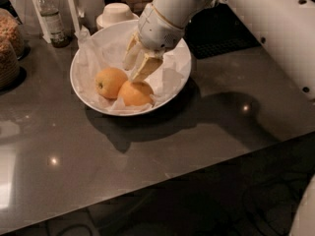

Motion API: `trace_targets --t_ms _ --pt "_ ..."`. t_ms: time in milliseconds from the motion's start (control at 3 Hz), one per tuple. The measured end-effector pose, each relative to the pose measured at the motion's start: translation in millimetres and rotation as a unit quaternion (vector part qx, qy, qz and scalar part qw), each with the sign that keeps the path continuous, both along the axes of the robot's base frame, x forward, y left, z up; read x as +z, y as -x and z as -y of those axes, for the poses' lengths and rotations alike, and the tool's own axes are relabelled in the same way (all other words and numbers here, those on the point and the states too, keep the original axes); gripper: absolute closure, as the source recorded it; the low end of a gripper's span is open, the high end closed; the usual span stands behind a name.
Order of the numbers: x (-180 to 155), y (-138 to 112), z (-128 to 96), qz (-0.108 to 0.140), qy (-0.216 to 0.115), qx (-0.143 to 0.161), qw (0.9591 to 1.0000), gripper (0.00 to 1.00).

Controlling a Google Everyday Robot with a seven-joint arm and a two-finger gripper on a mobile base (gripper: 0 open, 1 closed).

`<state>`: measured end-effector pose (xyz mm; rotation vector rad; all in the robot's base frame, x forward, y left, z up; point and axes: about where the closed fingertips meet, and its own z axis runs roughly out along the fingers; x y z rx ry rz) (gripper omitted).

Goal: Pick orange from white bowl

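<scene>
The white bowl [81, 85], lined with crumpled white paper, sits at the back of the dark counter. Two oranges lie in it. The plain-skinned orange [136, 94] is at the bowl's front. The other orange [110, 81], with a small dark stem dimple, is to its left. My gripper [133, 73] points down into the bowl, just above and behind the plain orange. Its cream fingers [146, 66] are spread apart and hold nothing. One fingertip is very near the top of the orange.
A small cream upturned bowl [115, 14] stands right behind the white bowl. A bottle [49, 18] and a white holder stand at the back left. Jars of cereal [9, 43] are at the far left. A black mat [221, 28] lies at the back right. The counter's front edge [197, 168] runs diagonally.
</scene>
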<state>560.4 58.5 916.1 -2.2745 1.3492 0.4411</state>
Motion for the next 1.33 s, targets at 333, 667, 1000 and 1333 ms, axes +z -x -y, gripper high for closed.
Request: trace_targets --t_ms 333,667,1000,1333 --pt "2.4 -0.8 -0.2 0.0 0.0 0.0 1.0 0.42" --pt "20.8 16.0 13.3 0.009 0.024 0.0 0.9997 0.43" --pt "35.1 28.4 19.9 0.013 0.038 0.003 0.9992 0.44" --pt "34.7 33.3 18.6 0.004 0.03 0.008 0.9995 0.46"
